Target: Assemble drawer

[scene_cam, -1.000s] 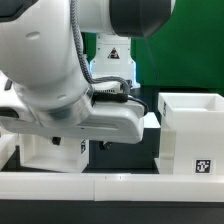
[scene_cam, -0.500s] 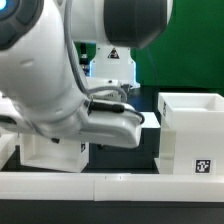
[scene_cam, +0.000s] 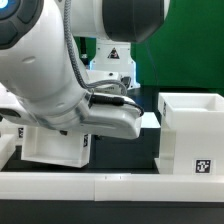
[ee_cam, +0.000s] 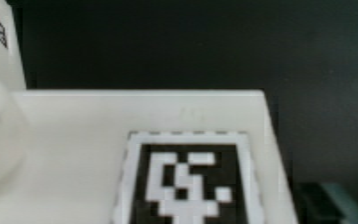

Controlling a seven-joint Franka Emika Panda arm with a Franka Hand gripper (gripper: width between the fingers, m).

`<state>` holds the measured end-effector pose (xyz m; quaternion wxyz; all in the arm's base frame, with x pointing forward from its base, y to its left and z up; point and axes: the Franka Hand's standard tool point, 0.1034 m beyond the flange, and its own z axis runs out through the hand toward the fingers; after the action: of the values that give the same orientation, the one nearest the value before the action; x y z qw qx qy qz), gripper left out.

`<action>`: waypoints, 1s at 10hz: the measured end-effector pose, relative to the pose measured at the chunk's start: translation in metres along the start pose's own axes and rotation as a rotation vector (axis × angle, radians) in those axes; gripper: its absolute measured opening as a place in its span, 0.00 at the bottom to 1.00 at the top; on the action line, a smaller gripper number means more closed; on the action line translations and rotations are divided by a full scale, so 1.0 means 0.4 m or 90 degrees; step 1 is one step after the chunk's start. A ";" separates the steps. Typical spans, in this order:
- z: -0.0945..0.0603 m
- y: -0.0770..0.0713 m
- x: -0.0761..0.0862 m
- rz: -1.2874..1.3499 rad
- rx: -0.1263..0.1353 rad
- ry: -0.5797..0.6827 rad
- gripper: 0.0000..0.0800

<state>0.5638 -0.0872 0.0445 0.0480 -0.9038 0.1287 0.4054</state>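
Step likely: grasping tray (scene_cam: 52, 148) at 9 o'clock of casing (scene_cam: 190, 135) (well apart on table (scene_cam: 125, 152)). End effector masked by arm (scene_cam: 40, 70): grip cannot tell. Next: bring tray to casing opening, squared.

White plastic open-topped casing (scene_cam: 190, 125) wearing a black-and-white square tag (scene_cam: 203, 167), black bench (scene_cam: 125, 158), green backdrop (scene_cam: 180, 60), glossy white robot arm (scene_cam: 50, 70).

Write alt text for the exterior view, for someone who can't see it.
A white robot arm fills the exterior view's left and middle, partly hiding a white tagged drawer part on the black table. On the exterior view's right stands an open-topped white box with a square tag; a low white rail runs along the front.
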 end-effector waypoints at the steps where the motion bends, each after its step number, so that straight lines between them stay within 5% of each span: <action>1: 0.001 0.000 0.000 0.000 0.000 0.000 0.50; 3: 0.002 0.001 0.000 0.000 0.000 -0.001 0.11; 6: 0.002 0.001 0.000 0.000 0.000 -0.001 0.05; 8: -0.028 -0.034 -0.010 -0.057 -0.007 0.042 0.05; 10: -0.048 -0.045 -0.074 -0.088 0.016 0.078 0.05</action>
<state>0.5636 -0.0679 0.0791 0.0794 -0.9329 0.0738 0.3435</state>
